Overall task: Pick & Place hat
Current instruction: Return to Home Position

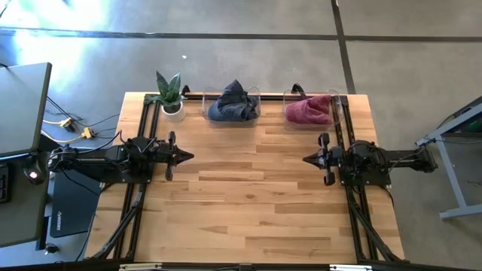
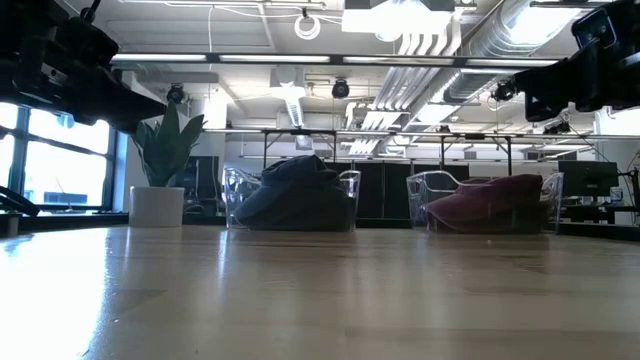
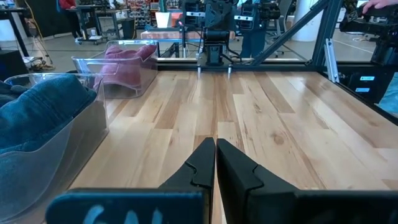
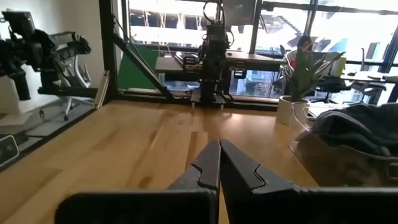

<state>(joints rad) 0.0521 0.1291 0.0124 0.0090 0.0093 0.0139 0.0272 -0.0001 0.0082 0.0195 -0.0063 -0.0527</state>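
Red cap (image 1: 310, 110) sits inside the right clear bin (image 2: 420, 195) at the far edge of the table (image 1: 256, 203), bunched up and filling most of the bin. Nothing is touching it. A dark blue cap (image 1: 232, 105) is in the left clear bin (image 2: 350, 190), just beside a potted plant (image 1: 172, 94) at the far left corner. The two bins are near each other but apart, with bare wood between them.

Left gripper (image 1: 188, 156) is over the left side of the table, pointing toward centre. Its fingers (image 3: 202, 165) are pressed together with nothing between them. It is well apart from both bins.

Right gripper (image 1: 306, 159) is over the right side, pointing toward centre and facing the left one. Its fingers (image 4: 208, 165) are also pressed together and empty. It is nearer the operator's edge than the red cap's bin and not touching it.

Both arms are reaching inward across their side rails, held above the tabletop. In the low view they show only at the top corners, clear of the wood. The middle of the table between the two grippers is bare. In the left wrist view the red cap shows through the clear wall of its bin.
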